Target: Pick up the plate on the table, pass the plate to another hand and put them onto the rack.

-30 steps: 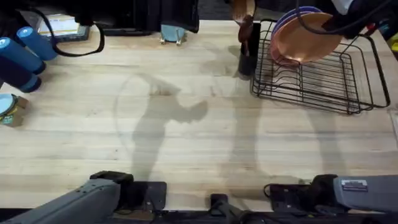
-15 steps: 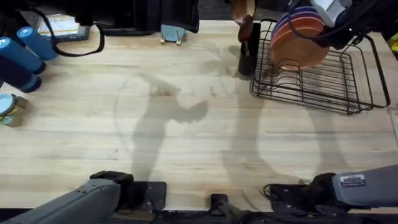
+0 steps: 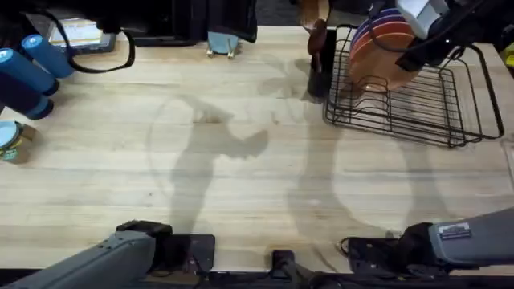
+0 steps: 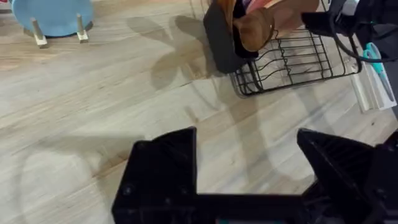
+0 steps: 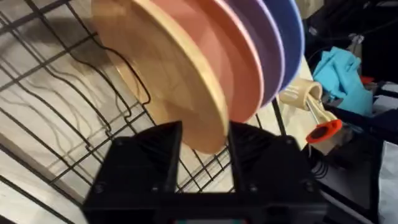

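Final step in hand: seating the round orange-tan plate (image 5: 165,74) in the black wire dish rack (image 3: 418,100). Right gripper (image 5: 204,146) is letting go of the plate's rim, plate standing on edge between its fingers, just ahead of a pink plate (image 5: 239,56) and a purple one behind that (a blue one further back). Plate is shallow, plain, raised rim, matte. Next move likely calls for backing off. Left gripper (image 4: 249,168) spread apart, idle over the light wooden worktop (image 3: 241,160).
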You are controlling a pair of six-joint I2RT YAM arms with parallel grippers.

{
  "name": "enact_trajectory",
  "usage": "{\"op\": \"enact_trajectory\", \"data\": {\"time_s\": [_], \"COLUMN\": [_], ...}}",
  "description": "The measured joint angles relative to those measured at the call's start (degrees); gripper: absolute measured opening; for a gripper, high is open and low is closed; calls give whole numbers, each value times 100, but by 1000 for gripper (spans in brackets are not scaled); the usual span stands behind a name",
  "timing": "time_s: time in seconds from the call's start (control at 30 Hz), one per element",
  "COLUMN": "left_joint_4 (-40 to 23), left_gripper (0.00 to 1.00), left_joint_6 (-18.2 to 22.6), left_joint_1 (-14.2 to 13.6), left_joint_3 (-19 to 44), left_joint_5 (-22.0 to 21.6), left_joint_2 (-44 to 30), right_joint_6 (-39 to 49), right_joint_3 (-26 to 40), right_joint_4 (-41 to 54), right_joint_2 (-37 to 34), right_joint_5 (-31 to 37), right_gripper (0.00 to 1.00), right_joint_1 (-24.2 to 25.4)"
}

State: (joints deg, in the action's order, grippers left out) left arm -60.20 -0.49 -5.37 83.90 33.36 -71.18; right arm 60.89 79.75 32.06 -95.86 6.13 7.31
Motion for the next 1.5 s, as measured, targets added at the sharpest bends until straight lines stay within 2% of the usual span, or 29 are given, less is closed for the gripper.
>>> {"op": "enact_trajectory", "data": {"time_s": [0.03, 0.07, 0.1, 0.63, 0.8, 1.07, 1.13, 1.2, 1.23, 1.5], "left_joint_4": [0, 0, 0, 0, 0, -2, -9, -9, -9, -9], "left_gripper": [995, 995, 996, 995, 995, 995, 995, 996, 995, 995], "left_joint_6": [0, 0, 0, 0, 0, 0, 0, 0, 0, 0], "left_joint_1": [0, 0, 0, 0, 0, 0, 0, 0, 0, 0], "left_joint_3": [0, 0, 0, 0, 0, 0, 0, 0, 0, 2], "left_joint_5": [0, 0, 0, 0, 0, 0, 0, 0, 0, 0], "left_joint_2": [1, -1, -2, -2, 1, 0, 1, -2, 1, 0], "right_joint_6": [-16, 5, 2, -201, -615, -1422, -2165, -2335, -2612, -3745], "right_joint_3": [0, 0, 0, 0, 0, 0, 0, 0, 0, 0], "right_joint_4": [27, 27, 30, 32, 52, 78, 937, 1171, 1494, 1932], "right_joint_2": [-16, -16, -17, -14, 66, 645, 1211, 1307, 1432, 1788], "right_joint_5": [-19, -19, -19, -19, -21, -39, -41, -43, -48, -106], "right_gripper": [846, 957, 988, 997, 997, 997, 997, 997, 997, 997], "right_joint_1": [0, 0, 0, -2, 0, 0, -172, -297, -553, -1155]}}
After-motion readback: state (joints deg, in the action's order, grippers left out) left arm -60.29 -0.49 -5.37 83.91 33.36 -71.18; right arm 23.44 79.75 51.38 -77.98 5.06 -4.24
